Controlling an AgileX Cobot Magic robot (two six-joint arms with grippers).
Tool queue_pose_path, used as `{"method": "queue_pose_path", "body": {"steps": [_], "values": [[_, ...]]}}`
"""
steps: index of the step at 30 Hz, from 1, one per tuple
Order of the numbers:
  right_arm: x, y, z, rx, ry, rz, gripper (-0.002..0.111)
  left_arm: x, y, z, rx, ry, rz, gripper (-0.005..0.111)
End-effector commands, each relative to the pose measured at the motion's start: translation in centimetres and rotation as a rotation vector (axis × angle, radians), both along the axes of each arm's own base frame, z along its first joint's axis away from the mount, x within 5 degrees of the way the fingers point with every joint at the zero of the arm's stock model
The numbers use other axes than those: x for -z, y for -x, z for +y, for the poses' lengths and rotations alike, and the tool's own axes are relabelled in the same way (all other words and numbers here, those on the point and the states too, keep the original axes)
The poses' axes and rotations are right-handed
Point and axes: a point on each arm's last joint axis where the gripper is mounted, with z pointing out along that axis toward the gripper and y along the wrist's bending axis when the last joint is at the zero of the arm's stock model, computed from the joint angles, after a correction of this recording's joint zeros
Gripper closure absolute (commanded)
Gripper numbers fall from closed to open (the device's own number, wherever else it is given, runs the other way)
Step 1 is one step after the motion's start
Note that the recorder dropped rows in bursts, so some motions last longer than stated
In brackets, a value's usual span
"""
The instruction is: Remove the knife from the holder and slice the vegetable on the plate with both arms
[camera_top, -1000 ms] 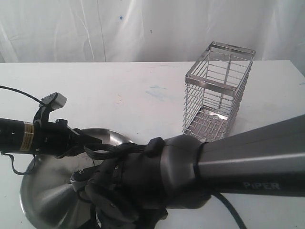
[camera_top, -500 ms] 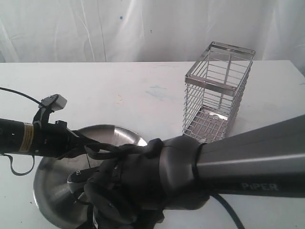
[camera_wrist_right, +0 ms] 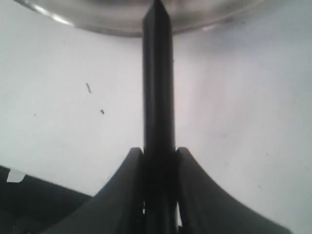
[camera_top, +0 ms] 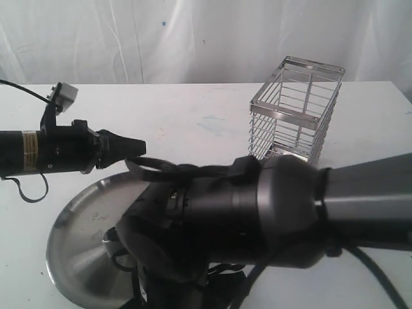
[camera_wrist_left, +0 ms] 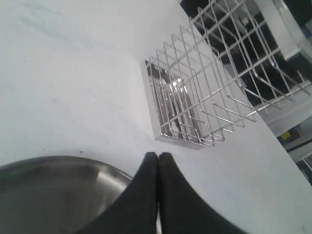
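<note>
The shiny steel plate lies at the front left, and its rim also shows in the right wrist view. My left gripper hovers above the plate's far edge; its fingers are pressed together with nothing between them. My right gripper is shut on the knife, whose dark blade points at the plate's rim. In the exterior view the right arm hides that gripper and much of the plate. The wire holder stands at the back right. The vegetable is hidden.
The white table runs back to a white curtain. A small grey camera block rides on top of the left arm. A black cable loops below that arm.
My left gripper has lifted from low over the plate to a higher spot. The right arm has swung, its bulk now covering more of the plate and the holder's base.
</note>
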Motion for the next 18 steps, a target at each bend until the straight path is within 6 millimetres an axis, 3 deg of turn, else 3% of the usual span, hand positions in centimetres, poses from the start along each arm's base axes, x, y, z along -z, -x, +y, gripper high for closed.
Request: {"method": "queue_pose_path", "body": {"steps": [1,10,18], "values": [[-2.7,-0.7,-0.5,0.010,-0.021,-0.007,0.108,-1.7,-0.3,1.8,-0.092,-0.008,-0.049,0.107],[-2.1,-3.9,-1.0,0.096,-0.067,-0.014,0.108,-1.0,0.5,1.8,0.002,-0.096,-0.048,0.107],[-0.9,-4.4,-0.3,0.072,-0.125,0.057,0.108,-0.8,0.6,0.9,0.029,-0.129,-0.055,0.107]]}}
